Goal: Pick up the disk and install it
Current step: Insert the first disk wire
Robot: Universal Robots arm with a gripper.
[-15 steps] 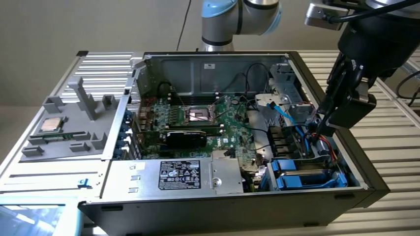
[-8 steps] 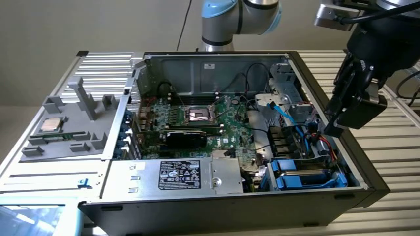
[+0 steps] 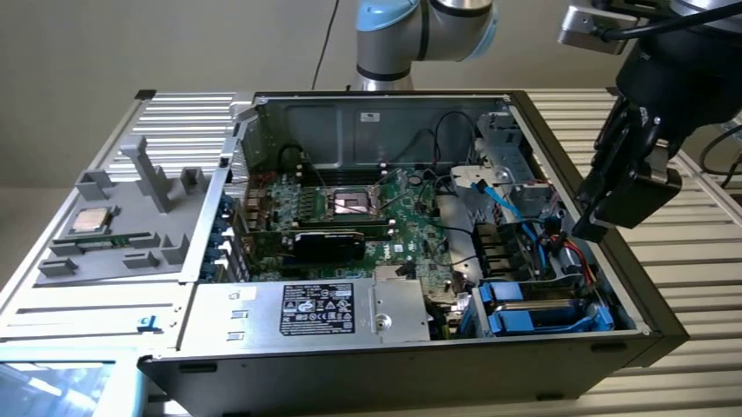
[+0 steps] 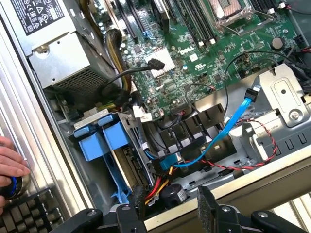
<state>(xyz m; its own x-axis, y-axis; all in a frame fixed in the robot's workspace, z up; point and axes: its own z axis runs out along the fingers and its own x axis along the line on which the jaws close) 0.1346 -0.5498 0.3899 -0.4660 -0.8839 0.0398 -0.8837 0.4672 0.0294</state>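
One surface: slatted metal table [image 3: 696, 287], with a pale wall behind it.
One case: open black computer case [image 3: 383, 369] on the table, side panel off. The motherboard [image 3: 388, 221] faces up and a labelled power-supply box [image 3: 313, 308] sits along the near wall.
One tray: grey fixture tray [image 3: 128, 239] beside the case on the exterior view's left, carrying a small square CPU chip [image 3: 93, 220].
Drive bay: in the case corner at the exterior view's lower right, with a blue cable [image 4: 233, 121] running beside it.
Task item: disk [image 3: 543, 306], seated edge-up in that bay with its blue carrier frame showing and its label face hidden.
Arm end: gripper [image 3: 592, 228], hanging over the case's side wall on the exterior view's right, near the bay. Its jaws are spread wide, holding and touching nothing.
Bystander: a person's hand [image 4: 12, 162] outside the case, next to a keyboard [image 4: 29, 216].
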